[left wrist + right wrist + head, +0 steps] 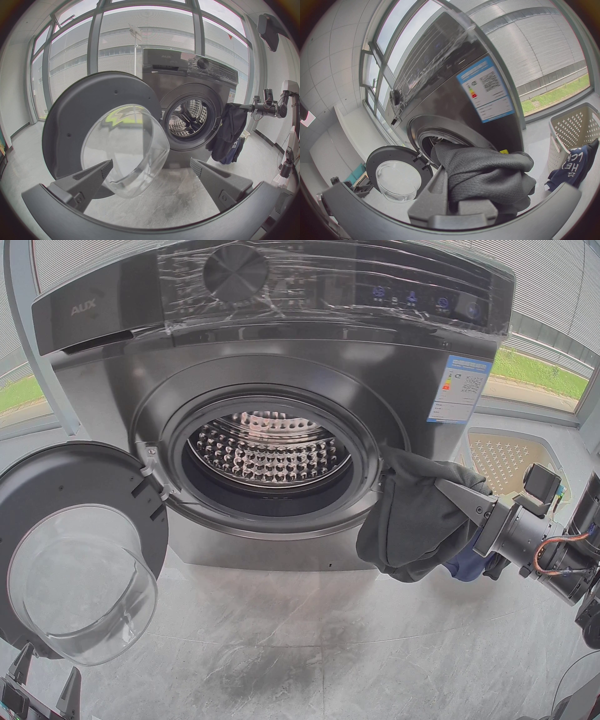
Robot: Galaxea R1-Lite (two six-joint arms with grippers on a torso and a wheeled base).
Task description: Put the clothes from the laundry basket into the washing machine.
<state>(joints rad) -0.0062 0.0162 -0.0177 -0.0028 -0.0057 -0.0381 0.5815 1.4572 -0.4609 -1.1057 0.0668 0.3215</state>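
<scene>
Left gripper (pixel 150 162) hovering low, jaws spread wide, empty, beside round glass-windowed door (pixel 81 540). Right gripper (pixel 451 491) pinching dark grey fabric garment (pixel 406 521), which is hanging just right of dark steel washing machine's drum opening (pixel 269 455). Opening lying leftward and inward, right arm nearer.

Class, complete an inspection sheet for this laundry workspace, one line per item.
Surface: grey marbled floor.
Job's things: washing machine, door open, drum looks empty; dark grey garment at the opening's right rim; navy garment in front of the laundry basket.
Clutter: nothing seen.
Grippers: right pincer shut on the dark grey garment; left pincer open, low near the door.
Cables: orange cable at the right wrist.
Surroundings: windows, grass outside.
</scene>
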